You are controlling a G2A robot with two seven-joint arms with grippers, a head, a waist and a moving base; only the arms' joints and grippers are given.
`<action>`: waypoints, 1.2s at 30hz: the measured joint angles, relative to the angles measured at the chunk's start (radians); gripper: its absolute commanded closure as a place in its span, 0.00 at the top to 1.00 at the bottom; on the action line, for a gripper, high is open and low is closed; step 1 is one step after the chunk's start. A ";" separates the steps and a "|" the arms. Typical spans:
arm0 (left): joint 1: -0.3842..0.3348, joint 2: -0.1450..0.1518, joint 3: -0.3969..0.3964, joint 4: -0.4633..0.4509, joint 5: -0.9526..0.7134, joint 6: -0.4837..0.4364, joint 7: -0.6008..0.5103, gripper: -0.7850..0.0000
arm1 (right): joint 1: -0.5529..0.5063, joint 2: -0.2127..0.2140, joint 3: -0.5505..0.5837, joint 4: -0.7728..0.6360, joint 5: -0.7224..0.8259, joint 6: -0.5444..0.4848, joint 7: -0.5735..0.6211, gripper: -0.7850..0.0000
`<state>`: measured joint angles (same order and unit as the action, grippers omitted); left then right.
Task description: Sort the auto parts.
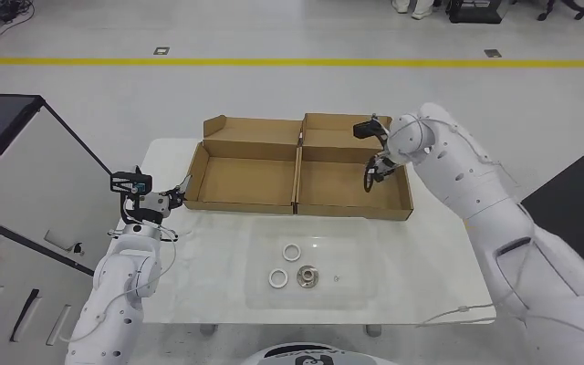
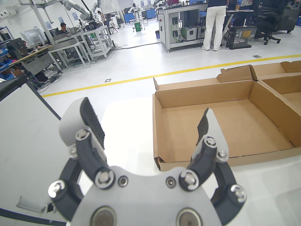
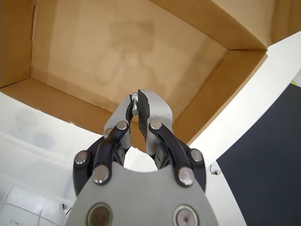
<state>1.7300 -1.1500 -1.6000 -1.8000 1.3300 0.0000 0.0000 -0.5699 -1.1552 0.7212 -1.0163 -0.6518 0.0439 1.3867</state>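
Two shallow cardboard boxes stand side by side at the table's back: the left box (image 1: 245, 180) and the right box (image 1: 351, 182). My right gripper (image 3: 135, 97) hangs over the right box (image 3: 117, 36), shut on a small silver bolt (image 3: 134, 105); from above the right gripper (image 1: 371, 178) is near that box's right part. My left gripper (image 2: 145, 116) stands open and holds nothing, just left of the left box (image 2: 223, 118); the top view puts the left gripper (image 1: 173, 196) at the table's left edge. Two white rings (image 1: 291, 252) (image 1: 277, 278) and a metal bushing (image 1: 308, 276) lie in a clear tray at the table's front middle.
A tiny part (image 1: 337, 276) lies right of the bushing. The white table (image 1: 429, 265) has free room at its right front. A dark panel (image 1: 36, 164) stands right of the table. Both boxes have bare floors.
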 measured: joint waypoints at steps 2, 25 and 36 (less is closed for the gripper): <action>0.000 0.000 0.000 0.000 0.000 0.000 0.000 1.00 | 0.002 -0.011 -0.021 0.031 -0.008 -0.007 -0.023 0.00; 0.000 0.000 0.000 0.000 0.000 0.000 0.000 1.00 | 0.065 -0.124 -0.145 0.283 -0.030 -0.049 -0.095 0.00; 0.000 0.000 0.000 0.000 0.000 0.000 0.000 1.00 | 0.083 -0.163 -0.168 0.391 -0.042 -0.086 -0.131 0.30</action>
<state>1.7300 -1.1500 -1.6000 -1.8000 1.3300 0.0000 0.0000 -0.4867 -1.3186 0.5536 -0.6250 -0.6938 -0.0418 1.2559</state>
